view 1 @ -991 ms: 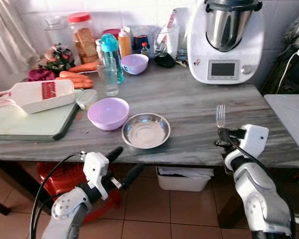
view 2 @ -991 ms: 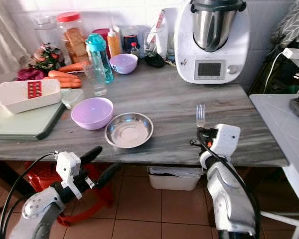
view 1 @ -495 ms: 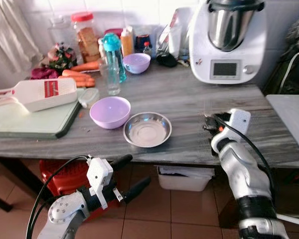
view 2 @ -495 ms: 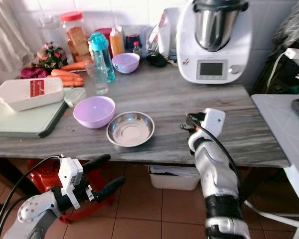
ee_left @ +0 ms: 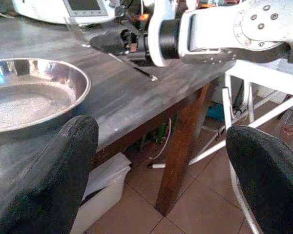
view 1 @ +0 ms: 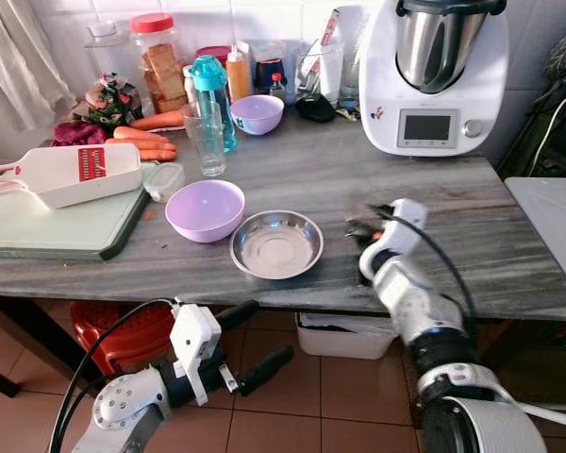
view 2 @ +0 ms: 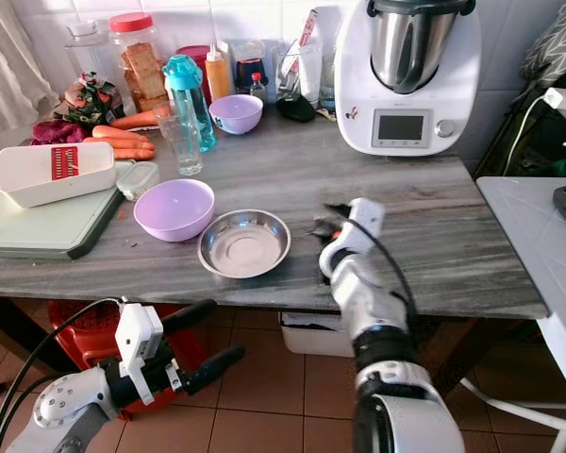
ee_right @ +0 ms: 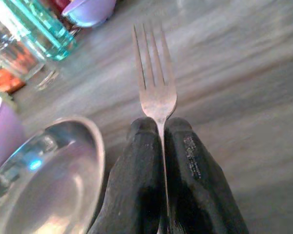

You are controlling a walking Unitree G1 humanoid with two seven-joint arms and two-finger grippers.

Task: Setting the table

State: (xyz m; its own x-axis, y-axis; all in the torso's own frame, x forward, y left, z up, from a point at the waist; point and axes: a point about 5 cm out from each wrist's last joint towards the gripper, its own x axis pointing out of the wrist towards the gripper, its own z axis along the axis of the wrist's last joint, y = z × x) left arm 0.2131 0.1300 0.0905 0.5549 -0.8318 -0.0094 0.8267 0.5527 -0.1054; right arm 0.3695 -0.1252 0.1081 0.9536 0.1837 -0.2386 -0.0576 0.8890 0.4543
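We can read no writing: the print on our right gripper's (ee_right: pixel 162 146) fingers (ee_right: pixel 193 168) is too small. Its jaws are pressed together on the handle of a four-tined metal fork (ee_right: pixel 154 83), held over the grey table (view 1: pixel 453 212) just beside the steel plate (view 1: pixel 276 244). Our left gripper (view 1: pixel 255 335) is just in front of the table edge, jaws wide apart and empty.
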